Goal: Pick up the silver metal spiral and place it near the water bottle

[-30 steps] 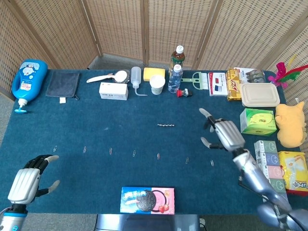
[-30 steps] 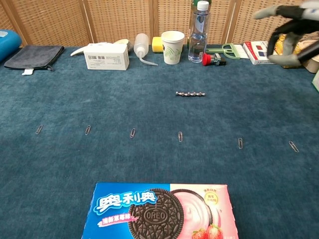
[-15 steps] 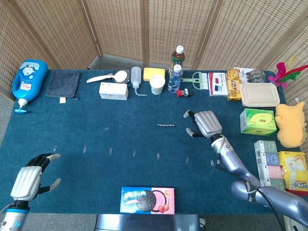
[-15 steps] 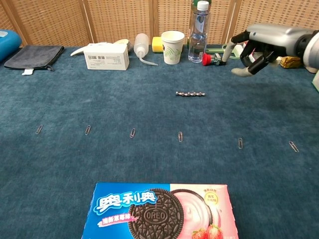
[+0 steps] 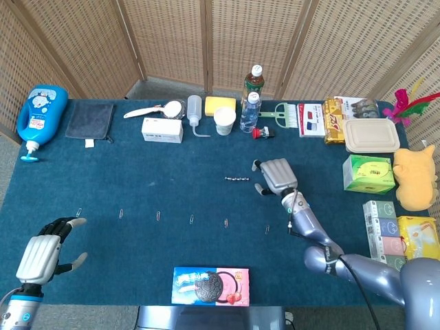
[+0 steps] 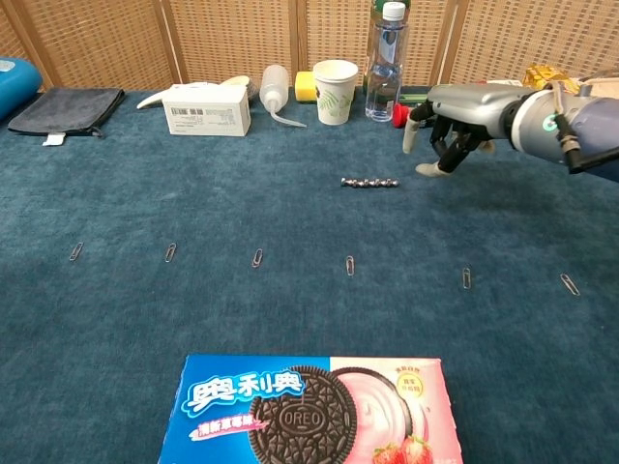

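Observation:
The silver metal spiral (image 5: 236,179) (image 6: 369,181) lies flat on the blue table, in the middle. My right hand (image 5: 276,176) (image 6: 450,123) hovers just to its right, fingers spread and curled downward, holding nothing and not touching it. The clear water bottle (image 5: 249,113) (image 6: 385,64) stands upright at the back, behind the spiral. My left hand (image 5: 42,251) hovers open near the front left corner, far from the spiral; the chest view does not show it.
A paper cup (image 5: 225,121), squeeze bottle (image 5: 194,111), white box (image 5: 162,130) and red-capped item (image 5: 260,133) line the back beside the bottle. Several paper clips (image 6: 350,265) lie in a row. An Oreo box (image 5: 210,285) sits at the front edge. Boxes (image 5: 368,173) crowd the right side.
My right hand has swept leftward and lower, from the table's right side to just beside the spiral. The spiral and my left hand have stayed put.

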{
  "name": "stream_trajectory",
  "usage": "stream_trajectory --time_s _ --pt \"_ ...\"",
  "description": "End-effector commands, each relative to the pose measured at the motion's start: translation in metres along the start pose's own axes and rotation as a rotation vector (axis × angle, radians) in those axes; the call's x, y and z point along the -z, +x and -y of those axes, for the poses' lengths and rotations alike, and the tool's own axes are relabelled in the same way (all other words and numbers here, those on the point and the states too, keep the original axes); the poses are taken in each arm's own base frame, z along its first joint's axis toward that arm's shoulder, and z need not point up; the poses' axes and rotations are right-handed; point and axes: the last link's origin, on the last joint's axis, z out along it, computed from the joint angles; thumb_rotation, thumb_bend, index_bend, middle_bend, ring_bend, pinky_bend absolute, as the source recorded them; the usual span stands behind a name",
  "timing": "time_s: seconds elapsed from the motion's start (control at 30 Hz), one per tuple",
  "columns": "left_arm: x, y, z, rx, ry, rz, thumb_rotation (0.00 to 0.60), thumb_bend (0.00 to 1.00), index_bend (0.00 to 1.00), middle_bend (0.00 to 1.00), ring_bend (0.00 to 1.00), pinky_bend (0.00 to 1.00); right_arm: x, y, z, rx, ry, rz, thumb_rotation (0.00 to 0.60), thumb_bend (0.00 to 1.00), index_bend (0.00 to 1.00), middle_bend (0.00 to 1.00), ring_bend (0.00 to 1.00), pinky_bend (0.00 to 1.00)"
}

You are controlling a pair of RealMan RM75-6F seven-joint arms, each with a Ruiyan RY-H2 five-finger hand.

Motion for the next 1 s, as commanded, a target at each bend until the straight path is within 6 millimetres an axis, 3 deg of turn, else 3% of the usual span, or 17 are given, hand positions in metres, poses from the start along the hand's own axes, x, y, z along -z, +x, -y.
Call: stream_trajectory --time_s 0.03,0.27,0.8,1.0 --pt "0.001 0.0 0.001 0.001 0.004 -0.002 0.6 0.38 0.23 0.24 0.18 0.21 -0.005 -0.002 0.006 -0.003 -0.003 0.003 0.518 0.39 0.38 0.79 0.92 0.81" --pt "0.003 0.001 0.003 0.004 0.01 -0.005 0.6 0.38 0.23 0.24 0.18 0.21 -0.014 -0.003 0.012 -0.01 -0.024 -0.009 0.52 0.39 0.39 0.79 0.92 0.79" --pt "0.004 0.003 0.007 0.003 0.022 -0.014 0.6 0.38 0.23 0.24 0.18 0.21 -0.028 -0.011 0.026 -0.003 -0.034 -0.015 0.524 0.39 0.52 0.8 0.92 0.79" --pt "0.004 0.004 0.008 0.001 0.024 -0.014 0.6 0.38 0.23 0.24 0.18 0.21 -0.033 -0.015 0.032 0.009 -0.023 -0.012 0.53 0.39 0.41 0.77 0.9 0.76"
